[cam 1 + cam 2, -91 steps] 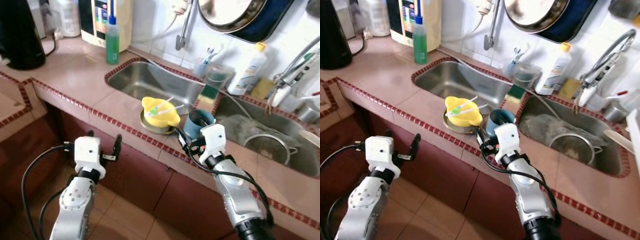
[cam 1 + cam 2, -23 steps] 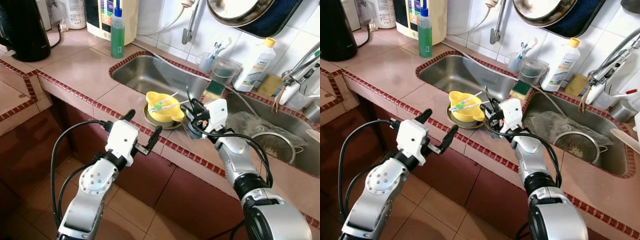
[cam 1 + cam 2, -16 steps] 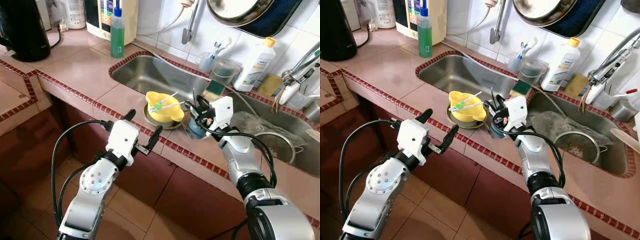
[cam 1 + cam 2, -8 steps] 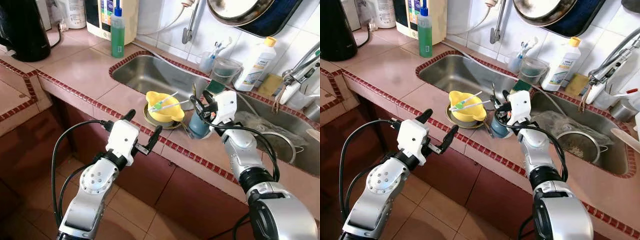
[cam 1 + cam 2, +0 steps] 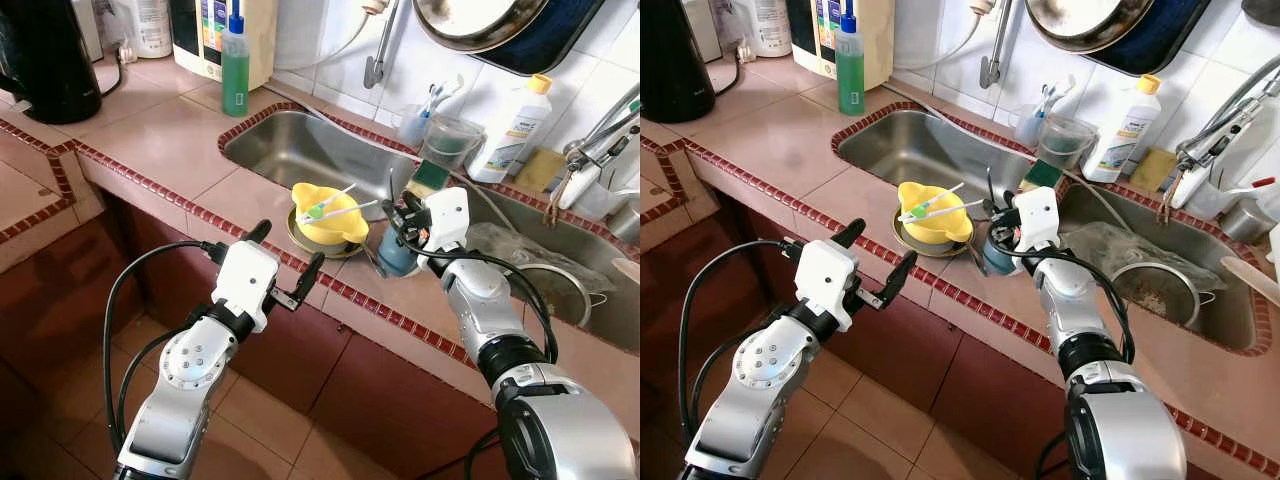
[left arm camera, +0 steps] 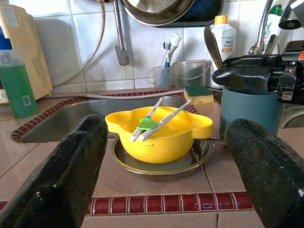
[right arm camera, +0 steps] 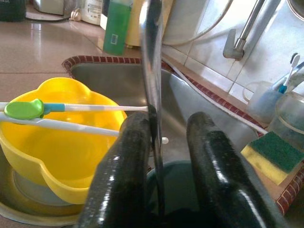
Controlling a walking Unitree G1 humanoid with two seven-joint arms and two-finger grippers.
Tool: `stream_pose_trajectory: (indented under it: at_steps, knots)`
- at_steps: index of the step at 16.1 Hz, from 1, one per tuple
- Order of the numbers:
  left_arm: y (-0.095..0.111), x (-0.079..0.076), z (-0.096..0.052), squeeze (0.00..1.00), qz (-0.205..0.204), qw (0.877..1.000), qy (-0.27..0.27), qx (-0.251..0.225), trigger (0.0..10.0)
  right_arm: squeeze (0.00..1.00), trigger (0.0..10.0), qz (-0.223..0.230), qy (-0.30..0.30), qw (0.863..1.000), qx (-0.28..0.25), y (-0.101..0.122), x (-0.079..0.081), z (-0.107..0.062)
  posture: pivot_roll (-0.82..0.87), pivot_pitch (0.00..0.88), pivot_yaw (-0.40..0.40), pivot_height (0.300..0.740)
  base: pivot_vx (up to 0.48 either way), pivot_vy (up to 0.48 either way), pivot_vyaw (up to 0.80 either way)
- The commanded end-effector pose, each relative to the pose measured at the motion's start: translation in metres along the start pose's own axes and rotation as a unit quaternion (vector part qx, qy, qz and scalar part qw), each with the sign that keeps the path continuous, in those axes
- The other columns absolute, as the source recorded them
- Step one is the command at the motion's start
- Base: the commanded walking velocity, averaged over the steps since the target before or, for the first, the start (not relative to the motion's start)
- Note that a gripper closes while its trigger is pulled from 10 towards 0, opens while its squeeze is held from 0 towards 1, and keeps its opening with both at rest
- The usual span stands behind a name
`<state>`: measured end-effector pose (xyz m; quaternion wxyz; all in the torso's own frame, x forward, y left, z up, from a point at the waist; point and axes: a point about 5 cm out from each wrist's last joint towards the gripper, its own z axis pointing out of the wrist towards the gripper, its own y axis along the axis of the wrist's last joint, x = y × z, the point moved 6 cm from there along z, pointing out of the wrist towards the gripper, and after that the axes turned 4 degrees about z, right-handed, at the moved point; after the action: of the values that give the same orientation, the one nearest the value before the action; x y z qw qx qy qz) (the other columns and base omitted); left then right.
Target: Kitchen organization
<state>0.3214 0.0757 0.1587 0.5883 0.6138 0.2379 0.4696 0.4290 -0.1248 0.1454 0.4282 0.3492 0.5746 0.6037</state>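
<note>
Right wrist view first: two black fingers [image 7: 130,161] apart, around a thin metal utensil handle [image 7: 152,80] that stands upright out of the blue cup [image 7: 175,187]. Can't tell if it's a spoon or a knife, business end hidden down in the cup. So, right gripper [image 5: 405,222] open around the utensil, sitting right over the cup's mouth.

Out from there: cup on the tiled table [image 5: 150,140], on the strip between the two sinks, just beside the yellow bowl [image 5: 325,215]. Bowl sits on a shallow metal plate [image 6: 161,164] with a pair of white training chopsticks [image 6: 154,118] with a green clip laid across the rim. Green sponge [image 5: 1038,175] just behind the cup, left sink basin [image 5: 310,160] beyond the bowl.

Left gripper [image 5: 283,265] hanging out in front of the table edge, fingers spread wide, nothing in them, roughly aimed at the bowl.

Handling guess: utensil looks light, stiff and slick, so a pinch low on the handle makes sense, and a straight-up lift so it doesn't tip the cup. Cup probably light too and could drag along or topple. Bowl looks like thin plastic, light, likely to slide on that plate, and the loose chopsticks would roll off if tilted. Best taken by the rim, kept level.
</note>
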Motion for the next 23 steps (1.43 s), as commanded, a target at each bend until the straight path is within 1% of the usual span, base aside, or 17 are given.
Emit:
stream_pose_trajectory:
  at_steps: [1, 10, 13, 16, 17, 18, 21, 23]
  knots:
    - [0.006, -0.005, 0.001, 0.0, 0.004, 1.0, -0.007, -0.009, 10.0, 0.0, 0.0, 0.012, -0.004, 1.0, 0.026, -0.012, -0.005, -0.004, 0.11, 0.0, -0.148, 0.74, 0.0, 0.0, 0.0]
    - [0.005, -0.006, 0.0, 0.0, 0.003, 1.0, -0.005, -0.008, 10.0, 0.0, 0.0, 0.013, -0.002, 1.0, 0.023, -0.012, -0.004, -0.005, 0.11, 0.0, -0.154, 0.74, 0.0, 0.0, 0.0]
    - [0.005, -0.005, -0.001, 0.0, 0.006, 1.0, -0.001, -0.008, 10.0, 0.0, 0.0, 0.012, -0.003, 1.0, 0.008, -0.006, -0.004, -0.004, 0.11, 0.0, -0.155, 0.74, 0.0, 0.0, 0.0]
    - [0.005, -0.004, -0.001, 0.0, 0.008, 1.0, 0.002, -0.008, 10.0, 0.0, 0.0, 0.021, -0.004, 1.0, -0.02, 0.007, -0.007, -0.003, 0.11, 0.0, -0.155, 0.74, 0.0, 0.0, 0.0]
    - [0.005, -0.004, -0.001, 0.0, 0.007, 1.0, 0.002, -0.008, 10.0, 0.0, 0.0, 0.021, -0.004, 1.0, -0.02, 0.007, -0.007, -0.003, 0.11, 0.0, -0.155, 0.74, 0.0, 0.0, 0.0]
    - [0.005, -0.004, 0.0, 0.0, 0.008, 1.0, 0.001, -0.009, 10.0, 0.0, 10.0, 0.024, 0.005, 0.999, -0.029, 0.012, -0.006, -0.003, 0.11, 0.0, -0.154, 0.74, 0.0, 0.0, 0.0]
    - [0.005, -0.004, 0.001, 0.0, 0.008, 1.0, 0.0, -0.01, 10.0, 0.0, 10.0, 0.022, 0.003, 0.999, -0.049, 0.023, -0.011, -0.002, 0.1, 0.0, -0.152, 0.74, 0.0, 0.0, 0.0]
    - [0.006, -0.004, 0.003, 0.0, 0.007, 1.0, 0.0, -0.012, 10.0, 0.0, 10.0, 0.019, 0.004, 0.997, -0.072, 0.041, -0.017, -0.001, 0.1, 0.0, -0.15, 0.74, 0.0, 0.0, 0.0]
